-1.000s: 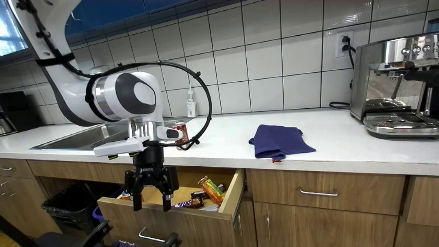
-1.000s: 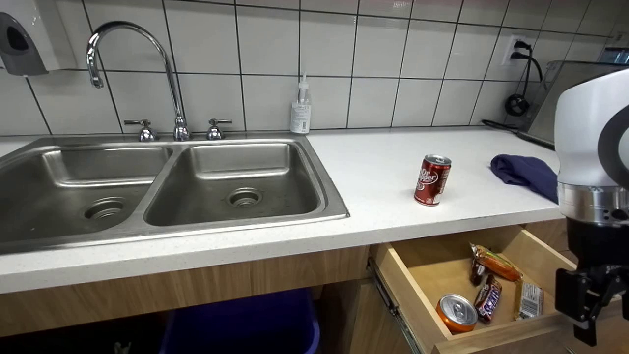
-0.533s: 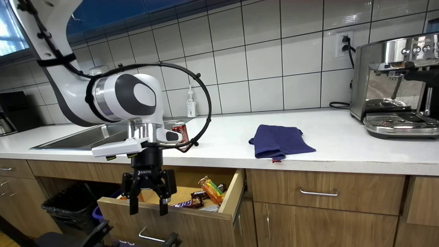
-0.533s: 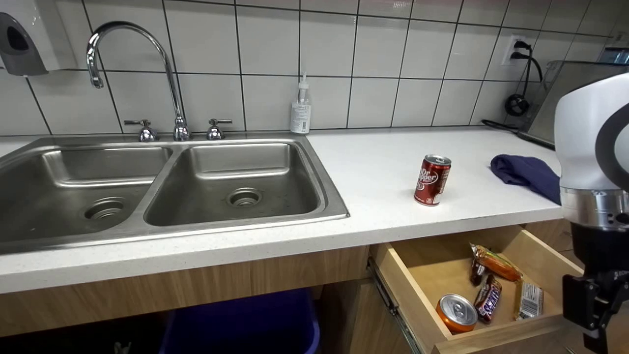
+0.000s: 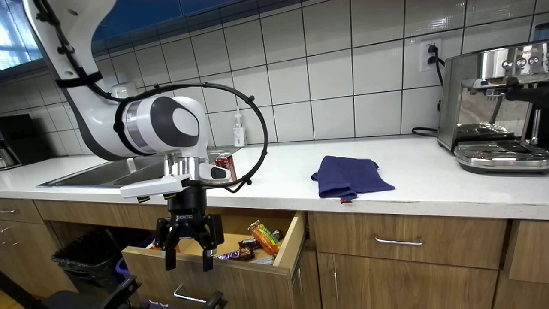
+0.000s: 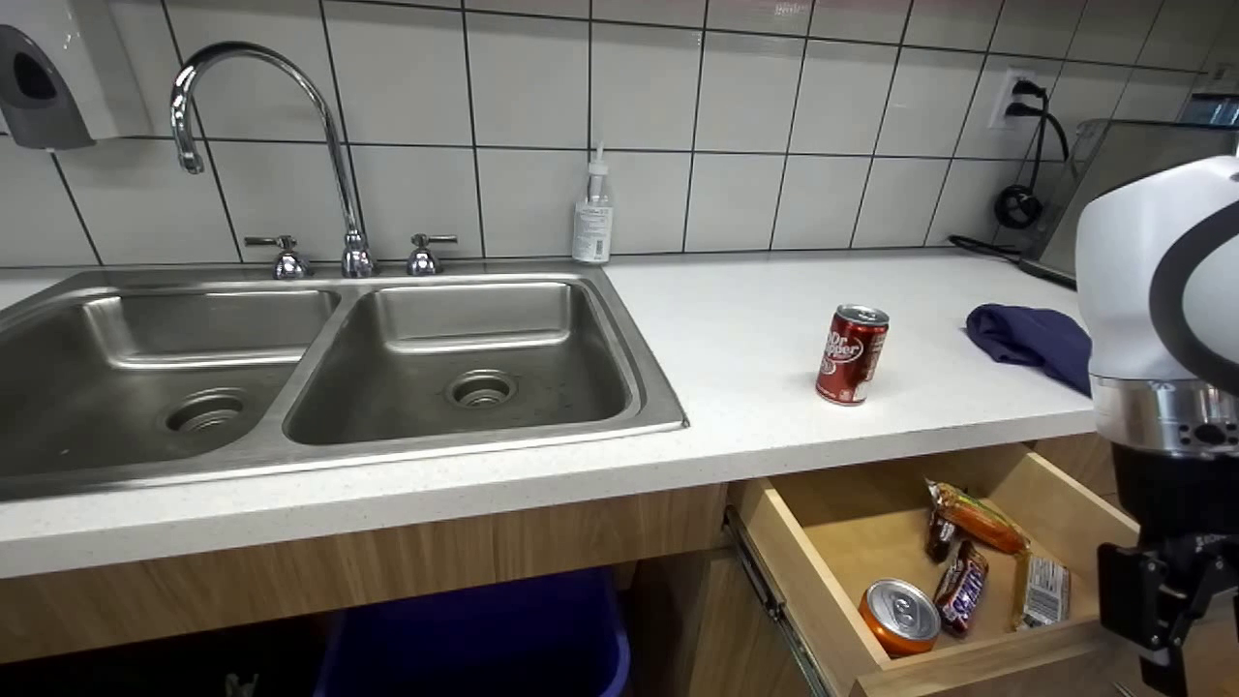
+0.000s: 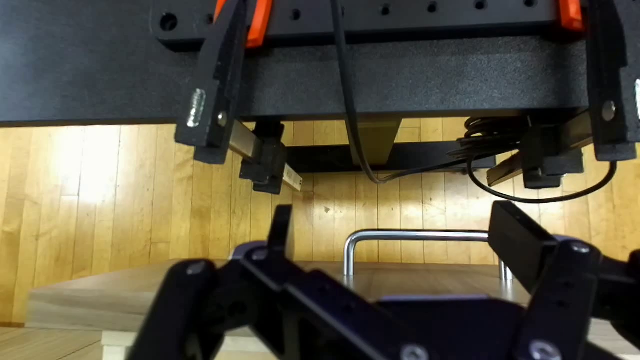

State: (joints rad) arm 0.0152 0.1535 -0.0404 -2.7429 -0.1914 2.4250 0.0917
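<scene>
My gripper (image 5: 189,264) is open and empty, pointing down by the front of an open wooden drawer (image 5: 231,279). In the wrist view the drawer's metal handle (image 7: 420,235) shows between and below the spread fingers (image 7: 392,225); I cannot tell that they touch it. In an exterior view the drawer (image 6: 808,581) holds an orange can (image 6: 900,617), a Snickers bar (image 6: 961,588), an orange-wrapped snack (image 6: 980,520), a bar in a silvery wrapper (image 6: 1043,592) and a dark bar (image 6: 939,535), partly covered. One finger is cut off at that view's edge.
A red Dr Pepper can (image 6: 852,355) stands upright on the counter near a blue cloth (image 5: 351,178). A double sink (image 6: 484,426), soap bottle (image 6: 592,218) and coffee machine (image 5: 502,107) are along the counter. A black robot base edge (image 7: 400,80) faces the drawer; bins (image 5: 94,257) stand below.
The gripper has come down slightly over the last second. In an exterior view it shifted a little left, then back right. It stays open; the drawer and its contents have not moved.
</scene>
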